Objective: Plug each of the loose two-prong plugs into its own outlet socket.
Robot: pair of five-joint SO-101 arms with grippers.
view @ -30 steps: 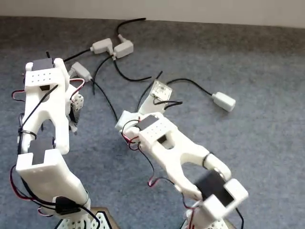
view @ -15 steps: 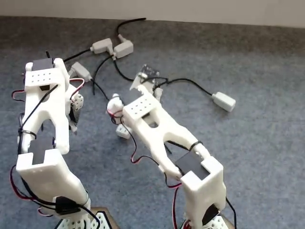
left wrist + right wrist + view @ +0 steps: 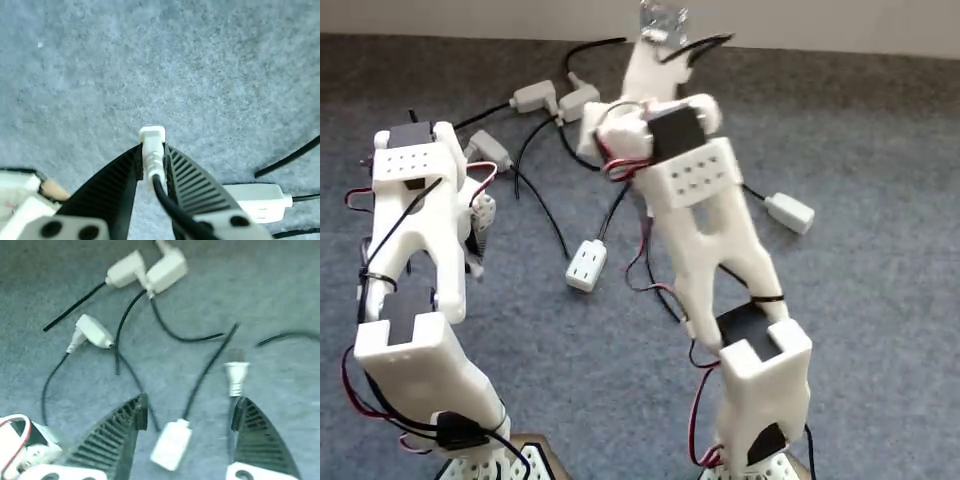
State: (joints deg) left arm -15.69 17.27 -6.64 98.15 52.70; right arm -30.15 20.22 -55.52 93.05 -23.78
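A small white two-prong plug on a black cord is pinched between the closed black fingers of the left gripper, low over grey carpet that lies open ahead. The right gripper gapes wide above a white rectangular outlet block and a second white plug, seemingly loose. Since a second ago the right arm has lifted well clear of the carpet, uncovering that block; the left arm held.

White outlet socket flat on carpet, loose white plug nearby, second plug gripped by its body
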